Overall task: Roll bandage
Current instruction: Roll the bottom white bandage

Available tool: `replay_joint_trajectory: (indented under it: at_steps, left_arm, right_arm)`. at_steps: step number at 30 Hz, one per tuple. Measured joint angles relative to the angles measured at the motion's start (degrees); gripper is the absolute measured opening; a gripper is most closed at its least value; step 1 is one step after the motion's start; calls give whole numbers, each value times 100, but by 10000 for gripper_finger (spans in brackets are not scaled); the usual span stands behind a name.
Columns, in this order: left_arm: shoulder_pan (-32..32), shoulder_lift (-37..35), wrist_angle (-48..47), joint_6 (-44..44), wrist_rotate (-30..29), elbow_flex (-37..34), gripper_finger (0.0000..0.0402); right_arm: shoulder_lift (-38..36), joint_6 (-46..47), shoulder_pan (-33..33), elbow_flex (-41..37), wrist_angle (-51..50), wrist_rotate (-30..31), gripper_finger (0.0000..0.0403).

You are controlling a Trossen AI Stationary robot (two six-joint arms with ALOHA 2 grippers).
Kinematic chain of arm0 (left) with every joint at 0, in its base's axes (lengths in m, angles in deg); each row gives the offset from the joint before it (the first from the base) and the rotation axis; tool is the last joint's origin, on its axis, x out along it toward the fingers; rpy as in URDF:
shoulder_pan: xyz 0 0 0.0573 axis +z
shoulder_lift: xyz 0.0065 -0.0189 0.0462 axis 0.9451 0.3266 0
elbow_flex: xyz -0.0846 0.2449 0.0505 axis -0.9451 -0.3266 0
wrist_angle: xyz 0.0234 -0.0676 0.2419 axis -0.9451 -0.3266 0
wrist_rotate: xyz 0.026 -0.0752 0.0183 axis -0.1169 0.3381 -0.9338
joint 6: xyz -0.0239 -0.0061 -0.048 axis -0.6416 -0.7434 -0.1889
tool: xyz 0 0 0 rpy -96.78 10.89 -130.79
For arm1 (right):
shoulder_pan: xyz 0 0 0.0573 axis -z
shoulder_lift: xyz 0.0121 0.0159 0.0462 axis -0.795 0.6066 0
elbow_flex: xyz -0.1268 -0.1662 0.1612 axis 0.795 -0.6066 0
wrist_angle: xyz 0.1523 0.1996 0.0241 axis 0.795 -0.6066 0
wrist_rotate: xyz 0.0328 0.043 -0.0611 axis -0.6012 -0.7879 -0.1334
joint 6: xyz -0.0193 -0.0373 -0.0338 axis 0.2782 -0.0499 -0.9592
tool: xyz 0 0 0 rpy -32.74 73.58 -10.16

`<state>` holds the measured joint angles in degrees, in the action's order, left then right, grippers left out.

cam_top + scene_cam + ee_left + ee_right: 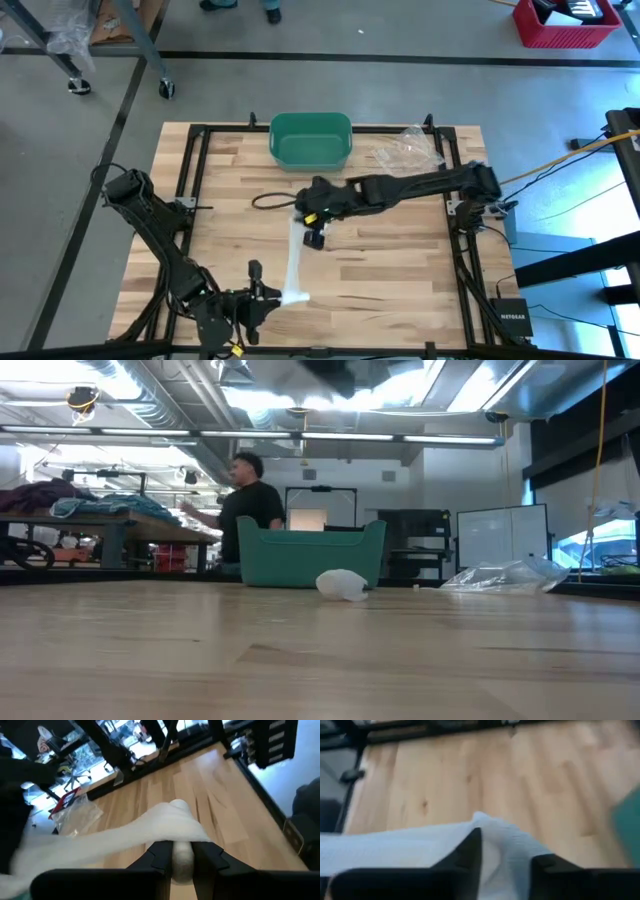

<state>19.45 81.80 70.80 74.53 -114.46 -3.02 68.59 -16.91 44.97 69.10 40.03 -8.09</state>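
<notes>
bare pale wood of the table (320, 660) fills the front of the low view; farther back stand a green bin (310, 555) and a crumpled clear plastic bag (505, 575), and a person is in the room behind.

the bandage (293, 265) is a soft white strip of woven cloth, stretched above the table between the two grippers. the left gripper (268, 296), near the front edge of the table, has its fingers pressed together on the rolled end, a small white cylinder which shows between the fingers in the left wrist view. the right gripper (316, 237), at the middle of the table, has the loose end of the strip between its fingers; they stand a little apart around the cloth, and i cannot tell if they really press it.

i judge that the rolling is in its middle: much strip is not yet wound. the next move asks to keep the cloth tight and flat while the roll turns, because this material is limp, folds easily and can slip.
</notes>
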Motion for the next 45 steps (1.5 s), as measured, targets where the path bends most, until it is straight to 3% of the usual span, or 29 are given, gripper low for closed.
replay_joint_trajectory:
  at_steps: [5, 10, 13, 17, 21, 24, 30, 34, 36, 38, 40, 43, 45]
  left_arm:
    - [76, 0, -523, -498, 6, 0, 40]
    - [137, 0, -715, -778, 2, -2, 40]
    - [138, 0, -717, -815, 34, -2, 40]
    - [140, 0, -712, -831, 166, -2, 40]
    - [160, -4, -727, -823, 177, -2, 40]
    - [160, -4, -747, -802, 177, -2, 40]
    - [160, -4, -745, -841, 177, -2, 40]
    - [213, -4, -745, -784, 177, -2, 40]
    - [221, -4, -743, -843, 177, -2, 40]
    - [221, -4, -745, -866, 177, -2, 40]
    - [200, -4, -745, -862, 177, -2, 40]
    - [195, -4, -734, -789, 177, -2, 40]
    - [199, -4, -710, -778, 177, -2, 40]
  right_arm:
    - [265, 145, -13, -7, -188, -1037, 171]
    - [275, 272, -15, 207, -757, -1893, 220]
    - [258, 252, -15, 507, -917, -1761, 231]
    - [288, 135, -17, 531, -462, -1093, 234]
    - [343, 245, 5, 527, -768, -1938, 234]
    - [337, 309, 5, 544, -1086, -2027, 234]
    - [292, 551, -8, 567, -1145, -1685, 234]
    - [293, 511, -67, 570, -281, -1045, 234]
    - [320, 470, -93, 557, -231, -1250, 234]
    - [354, 469, -92, 550, -824, -1886, 234]
    - [377, 454, -48, 618, -1387, -2086, 234]
    - [327, 394, -39, 686, -878, -1205, 234]
    - [348, 356, -112, 705, -554, -949, 234]
